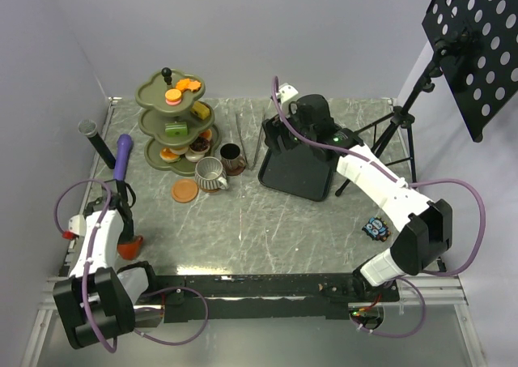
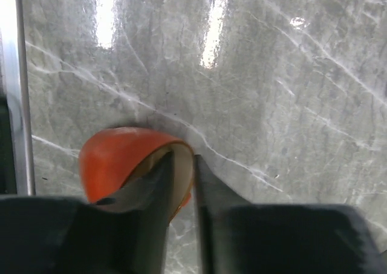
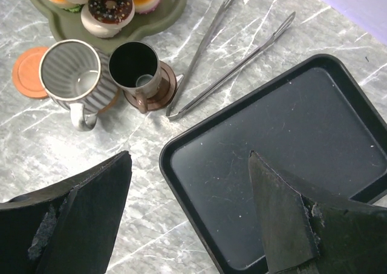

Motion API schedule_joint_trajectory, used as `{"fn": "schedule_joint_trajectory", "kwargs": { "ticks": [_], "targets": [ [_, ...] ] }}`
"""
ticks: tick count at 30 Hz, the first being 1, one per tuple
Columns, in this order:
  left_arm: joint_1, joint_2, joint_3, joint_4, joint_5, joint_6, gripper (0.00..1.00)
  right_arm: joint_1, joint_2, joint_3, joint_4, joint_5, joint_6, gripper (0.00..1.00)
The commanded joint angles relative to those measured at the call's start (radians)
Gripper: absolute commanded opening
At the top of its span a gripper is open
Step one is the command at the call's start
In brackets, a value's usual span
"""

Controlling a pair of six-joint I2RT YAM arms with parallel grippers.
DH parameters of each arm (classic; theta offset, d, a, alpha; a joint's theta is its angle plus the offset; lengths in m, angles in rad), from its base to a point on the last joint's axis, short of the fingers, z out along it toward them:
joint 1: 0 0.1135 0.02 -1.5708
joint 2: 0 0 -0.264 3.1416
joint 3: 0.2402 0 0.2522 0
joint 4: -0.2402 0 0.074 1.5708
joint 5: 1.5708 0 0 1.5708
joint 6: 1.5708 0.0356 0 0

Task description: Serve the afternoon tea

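Left gripper [image 2: 181,165] narrow, pinching the rim of the copper cup [image 2: 121,159]. Bare saucer [image 1: 184,190] lies ahead-right, well apart; left arm is nearer. Right gripper [image 3: 188,156] wide, empty, above black tray [image 3: 290,123].

Robotics lab: marbled bench [image 1: 283,221], tripod [image 1: 398,126], perforated black panel [image 1: 477,35], bare grey walls [image 1: 283,27].

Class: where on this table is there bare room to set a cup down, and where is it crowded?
Free: the marble front, between striped cup, black tray and copper cup. Crowded: back left, around the three-tier stand, dark cup and tongs.
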Motion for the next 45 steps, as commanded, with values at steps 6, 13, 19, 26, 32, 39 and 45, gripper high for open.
{"fn": "schedule_joint_trajectory", "kwargs": {
  "ticks": [6,13,19,26,32,39,45],
  "targets": [
    [0.002,-0.078,0.108,-0.086,-0.022,0.065,0.02,0.003,-0.003,0.011,0.015,0.013,-0.015,0.84],
    [0.002,-0.168,0.203,-0.215,-0.038,0.052,0.05,0.003,0.006,0.012,0.019,-0.009,-0.002,0.84],
    [0.008,-0.213,0.084,-0.154,0.013,0.076,0.69,0.003,-0.005,0.0,0.02,-0.017,-0.004,0.84],
    [0.008,-0.107,0.07,-0.124,0.021,0.075,0.86,0.004,-0.02,-0.009,0.02,-0.021,-0.007,0.84],
    [0.008,-0.099,0.071,-0.153,-0.036,0.02,0.96,0.006,-0.012,-0.009,0.02,-0.032,0.001,0.84],
    [0.009,-0.061,0.07,-0.178,-0.074,-0.028,1.0,0.007,-0.015,-0.015,0.019,-0.029,-0.01,0.84],
    [0.016,-0.018,0.063,-0.154,-0.087,-0.014,0.94,0.007,-0.02,-0.031,0.019,-0.018,-0.022,0.84]
  ]
}}
